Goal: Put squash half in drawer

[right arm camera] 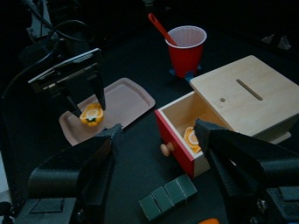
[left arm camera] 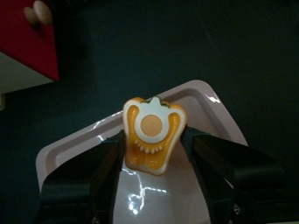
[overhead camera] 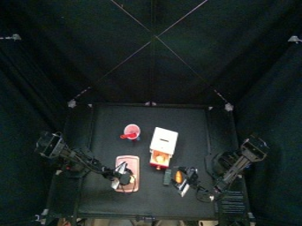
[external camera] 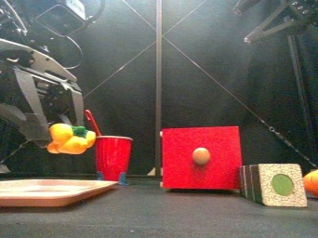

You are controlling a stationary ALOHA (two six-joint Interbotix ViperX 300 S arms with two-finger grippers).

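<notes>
The squash half (left arm camera: 153, 131) is yellow-orange with a pale centre, and my left gripper (left arm camera: 156, 166) is shut on it. It hangs just above the pink tray (left arm camera: 198, 101) at the table's front left; the front view shows the squash half (external camera: 71, 138) lifted over the tray (external camera: 50, 191). The red drawer (right arm camera: 177, 133) stands pulled out of the wooden box (right arm camera: 251, 86), to the right of the tray (right arm camera: 117, 103). My right gripper (right arm camera: 163, 171) hovers open and empty in front of the drawer. The drawer front (external camera: 199, 158) has a wooden knob.
A red cup (external camera: 113, 156) with a red spoon stands behind the tray, left of the box. Green blocks (external camera: 276, 184) and an orange fruit (external camera: 311, 181) lie at the front right. In the top view the box (overhead camera: 164, 139) sits mid-table.
</notes>
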